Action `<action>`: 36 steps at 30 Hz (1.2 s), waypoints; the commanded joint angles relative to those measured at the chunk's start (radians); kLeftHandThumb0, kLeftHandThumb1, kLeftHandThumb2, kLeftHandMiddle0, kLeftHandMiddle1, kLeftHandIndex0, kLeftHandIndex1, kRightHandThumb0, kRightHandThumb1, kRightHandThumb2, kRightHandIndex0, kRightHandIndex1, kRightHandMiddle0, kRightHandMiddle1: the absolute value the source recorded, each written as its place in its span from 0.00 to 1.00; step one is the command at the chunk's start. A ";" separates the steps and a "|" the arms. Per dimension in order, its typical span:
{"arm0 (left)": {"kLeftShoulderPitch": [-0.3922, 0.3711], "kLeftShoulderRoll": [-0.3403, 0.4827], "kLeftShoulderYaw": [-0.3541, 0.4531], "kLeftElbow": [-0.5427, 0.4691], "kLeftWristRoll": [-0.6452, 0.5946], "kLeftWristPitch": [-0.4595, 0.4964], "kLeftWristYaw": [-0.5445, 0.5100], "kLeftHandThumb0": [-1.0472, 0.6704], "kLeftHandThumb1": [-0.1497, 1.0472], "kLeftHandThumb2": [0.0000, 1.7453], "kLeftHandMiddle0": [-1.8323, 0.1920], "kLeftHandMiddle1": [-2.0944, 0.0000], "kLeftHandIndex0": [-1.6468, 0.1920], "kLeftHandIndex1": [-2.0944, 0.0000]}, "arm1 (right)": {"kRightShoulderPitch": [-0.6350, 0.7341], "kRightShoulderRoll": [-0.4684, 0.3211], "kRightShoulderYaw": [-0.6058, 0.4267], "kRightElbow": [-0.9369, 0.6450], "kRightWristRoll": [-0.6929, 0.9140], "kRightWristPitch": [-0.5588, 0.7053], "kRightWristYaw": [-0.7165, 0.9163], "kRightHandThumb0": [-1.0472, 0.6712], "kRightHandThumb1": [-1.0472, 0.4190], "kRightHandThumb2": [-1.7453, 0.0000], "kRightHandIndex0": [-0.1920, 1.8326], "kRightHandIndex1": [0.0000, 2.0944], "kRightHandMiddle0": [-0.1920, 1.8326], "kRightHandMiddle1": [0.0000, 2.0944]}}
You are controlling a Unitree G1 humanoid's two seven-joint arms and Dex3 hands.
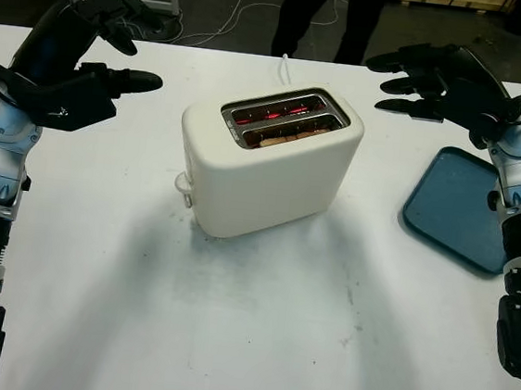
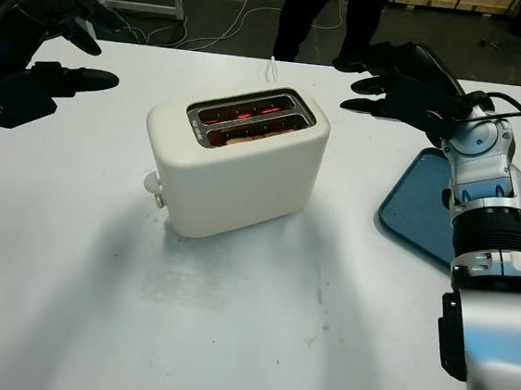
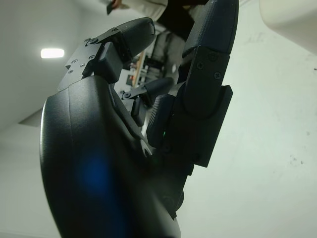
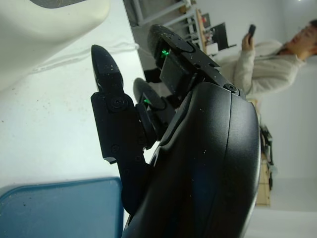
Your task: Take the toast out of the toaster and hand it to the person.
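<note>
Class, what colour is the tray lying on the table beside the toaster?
The tray is dark blue, seen best in the left eye view.

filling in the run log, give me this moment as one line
toast: down in glowing slot of cream toaster | left hand: open, raised at its left | right hand: open, raised at its right | blue tray: bare

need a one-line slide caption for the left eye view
Open left hand and right hand flank a cream two-slot toaster holding toast, elements glowing red.
</note>
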 commanded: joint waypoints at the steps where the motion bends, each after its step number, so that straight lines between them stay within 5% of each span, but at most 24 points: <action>1: 0.018 -0.002 0.005 -0.003 -0.003 0.000 -0.002 0.13 0.87 0.00 0.74 0.41 0.76 0.49 | -0.003 0.000 0.006 -0.010 -0.003 0.003 -0.004 0.41 0.10 1.00 0.48 0.00 0.44 0.00; 36: 0.030 -0.004 0.009 -0.023 -0.014 0.023 -0.011 0.14 0.88 0.00 0.77 0.42 0.77 0.50 | -0.010 -0.001 0.006 0.013 0.007 0.000 0.003 0.41 0.10 1.00 0.47 0.00 0.43 0.00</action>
